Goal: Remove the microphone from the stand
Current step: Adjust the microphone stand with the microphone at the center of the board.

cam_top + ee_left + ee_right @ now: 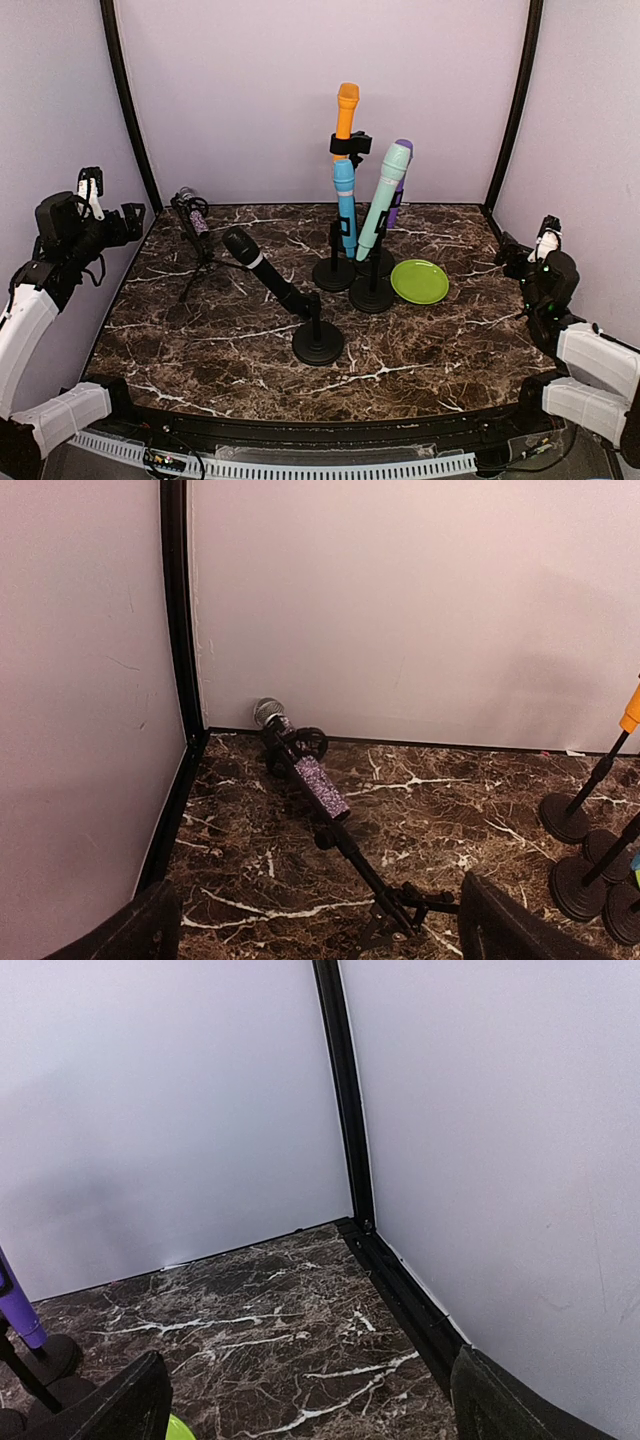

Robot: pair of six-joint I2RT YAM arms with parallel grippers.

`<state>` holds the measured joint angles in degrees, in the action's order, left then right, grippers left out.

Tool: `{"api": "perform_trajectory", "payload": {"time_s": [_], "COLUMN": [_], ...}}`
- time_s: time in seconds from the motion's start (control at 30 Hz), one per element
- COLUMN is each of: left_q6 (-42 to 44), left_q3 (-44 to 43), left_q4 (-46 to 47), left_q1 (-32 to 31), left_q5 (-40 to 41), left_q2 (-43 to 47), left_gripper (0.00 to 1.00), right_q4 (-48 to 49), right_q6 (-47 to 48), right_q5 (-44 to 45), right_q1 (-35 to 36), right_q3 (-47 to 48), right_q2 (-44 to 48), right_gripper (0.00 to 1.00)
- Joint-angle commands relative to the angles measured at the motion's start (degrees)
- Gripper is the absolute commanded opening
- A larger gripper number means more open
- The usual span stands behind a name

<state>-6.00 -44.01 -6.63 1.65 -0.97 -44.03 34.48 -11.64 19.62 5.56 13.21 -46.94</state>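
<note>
Several microphones stand in stands on the dark marble table. A black microphone [258,263] leans on a round-base stand [318,343] at the centre. A glittery purple-banded microphone [192,214] sits on a tripod stand at the back left; it also shows in the left wrist view [318,785], tilted. Orange [346,108], blue [345,205], mint [384,195] and purple [399,200] microphones cluster at the back centre. My left gripper [128,218] is open and empty at the left edge, facing the tripod microphone. My right gripper [512,250] is open and empty at the right edge.
A lime green plate [419,281] lies right of the clustered stand bases [372,293]. Black frame posts [128,110] stand at the back corners against pale walls. In the right wrist view the back right corner post [340,1090] and the plate's edge [180,1428] show.
</note>
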Motion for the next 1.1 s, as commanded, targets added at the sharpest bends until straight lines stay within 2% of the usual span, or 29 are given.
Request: {"api": "perform_trajectory", "payload": {"time_s": [0.0,0.27,0.4,0.47,0.57,0.63,0.73,0.83,0.9,1.07], "left_q6": [0.6,0.9,1.9,1.4,-1.4,-0.5,1.7,-1.3,-3.1,-0.9], "left_q3": [0.0,0.6,1.1,0.7,-3.0,-6.7,-10.3,-9.0,-6.6,-5.0], "left_q4": [1.0,1.8,2.9,4.7,6.2,5.5,5.0,10.6,13.6,10.0], "left_q1": [0.1,0.1,0.1,0.1,-1.8,-7.7,-13.1,-14.3,-14.3,-14.4], "left_q5": [0.3,-0.8,-5.4,-12.1,-20.2,-20.7,-22.4,-30.7,-33.5,-30.6], "left_q2": [0.2,-1.2,-2.0,-2.7,-6.1,-8.7,-12.7,-14.3,-14.5,-13.1], "left_gripper": [0.99,0.99,0.99,0.99,0.99,0.99,0.99,0.99,0.99,0.99], "right_q4": [2.7,2.9,-4.3,-10.8,-20.4,-25.6,-31.5,-30.9,-29.1,-28.2], "right_q6": [0.7,-2.0,-3.9,-5.4,-6.5,-6.9,-8.6,-11.8,-13.4,-9.5], "right_q5": [1.6,1.9,-2.0,-5.7,-16.4,-25.0,-32.9,-39.2,-39.9,-29.9], "right_q1": [-0.1,-0.3,-0.3,-0.3,0.0,0.7,2.9,7.1,12.6,29.6], "right_q3": [-0.6,-0.3,4.7,8.3,16.0,20.4,26.6,30.1,31.6,37.3], "right_q2": [0.4,0.9,0.7,0.4,-0.3,-0.9,-2.3,-4.0,-5.7,-11.8], "right_gripper": [0.99,0.99,0.99,0.99,0.99,0.99,0.98,0.98,0.99,0.98]}}
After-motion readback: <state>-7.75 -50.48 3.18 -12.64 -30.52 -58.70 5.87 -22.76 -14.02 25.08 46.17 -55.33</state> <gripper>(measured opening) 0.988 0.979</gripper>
